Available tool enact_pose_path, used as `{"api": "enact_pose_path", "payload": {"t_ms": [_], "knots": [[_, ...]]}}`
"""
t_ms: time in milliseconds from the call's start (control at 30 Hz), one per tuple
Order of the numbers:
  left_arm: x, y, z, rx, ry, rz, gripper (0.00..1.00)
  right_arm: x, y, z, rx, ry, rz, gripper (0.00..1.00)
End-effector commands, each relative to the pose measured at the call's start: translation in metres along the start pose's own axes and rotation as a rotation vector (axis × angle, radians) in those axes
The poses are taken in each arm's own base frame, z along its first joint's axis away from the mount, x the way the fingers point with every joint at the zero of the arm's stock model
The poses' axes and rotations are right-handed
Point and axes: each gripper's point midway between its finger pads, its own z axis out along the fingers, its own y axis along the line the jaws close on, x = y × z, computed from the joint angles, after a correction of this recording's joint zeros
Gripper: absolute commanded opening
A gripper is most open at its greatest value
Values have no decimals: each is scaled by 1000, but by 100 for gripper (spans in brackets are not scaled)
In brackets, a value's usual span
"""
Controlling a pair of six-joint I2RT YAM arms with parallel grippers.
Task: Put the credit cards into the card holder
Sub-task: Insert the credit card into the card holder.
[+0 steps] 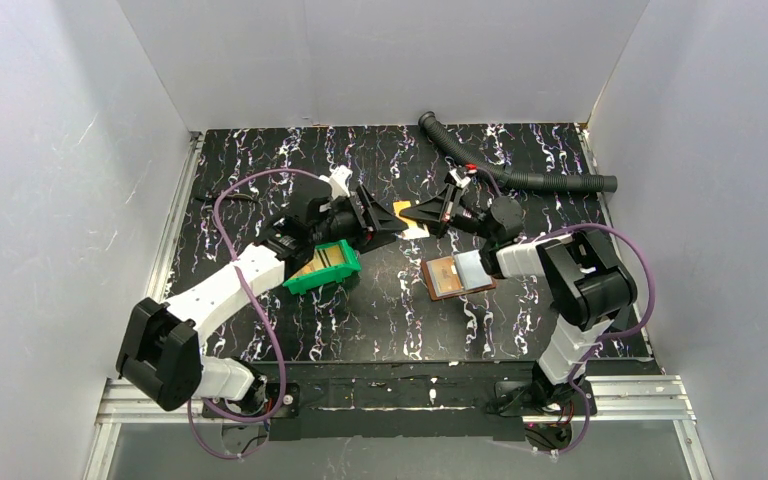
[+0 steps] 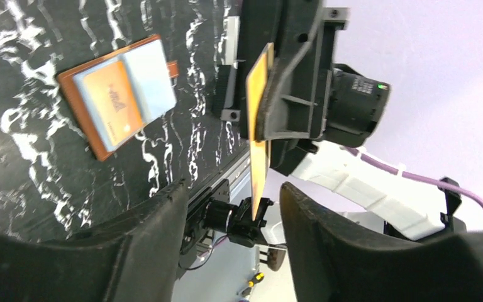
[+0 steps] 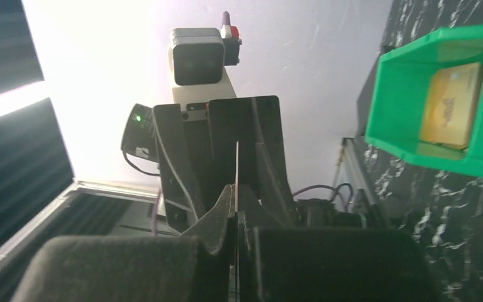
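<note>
Aloft, thin orange card (edge-on) — nipped by right pincer, left pincer gaping, empty.

In the left wrist view, the orange card is partly covered by a finger of the right end effector. In the right wrist view it is seen edge-on only, its faces hidden, and the green bin is cut off by the right edge.

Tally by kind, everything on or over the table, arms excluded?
Holder: 1
Bin: 1
Hose: 1
Cards: 3 showing: held card, card in holder, card in bin; more may hide beneath it
Thin dark object: 1
Total: at least 7
</note>
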Motion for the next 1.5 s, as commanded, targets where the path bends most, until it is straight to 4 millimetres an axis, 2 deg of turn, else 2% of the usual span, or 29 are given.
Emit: {"api": "enact_pose_path", "payload": {"t_ms": [0, 200, 333, 400, 433, 533, 633, 733, 833, 967, 1067, 1233, 1467], "knots": [[-8, -31, 11, 98, -71, -6, 47, 19, 65, -17, -253, 12, -95, 1], [-5, -36, 22, 99, -65, 1, 31, 21, 60, -19, -222, 4, -110, 1], [-5, -31, 32, 81, -50, -13, 13, 22, 56, -19, -168, 9, -144, 1], [-5, -29, 36, 72, -51, 2, 2, 17, 44, -22, -97, -6, -162, 3], [-5, -28, 38, 63, -55, 12, 0, 11, 35, -27, -45, -24, -171, 9], [-4, -15, 46, 3, -58, 44, 0, -17, 5, -57, 146, -105, -236, 29], [2, 4, 57, -73, -47, 88, 0, -46, -43, -98, 512, -160, -379, 52], [8, 27, 67, -171, -52, 143, 0, -53, -78, -154, 899, -149, -519, 65], [16, 42, 82, -237, -26, 190, 0, -55, -100, -191, 1079, -191, -557, 71], [32, 50, 105, -250, 24, 172, 0, -44, -133, -207, 1132, -172, -462, 69], [44, 56, 119, -260, 52, 149, 0, -41, -144, -215, 1143, -182, -425, 61], [62, 75, 136, -279, 94, 85, 0, -39, -165, -234, 1187, -168, -385, 39], [75, 85, 149, -262, 129, 75, 0, -43, -173, -242, 1217, -135, -413, 31]]}}
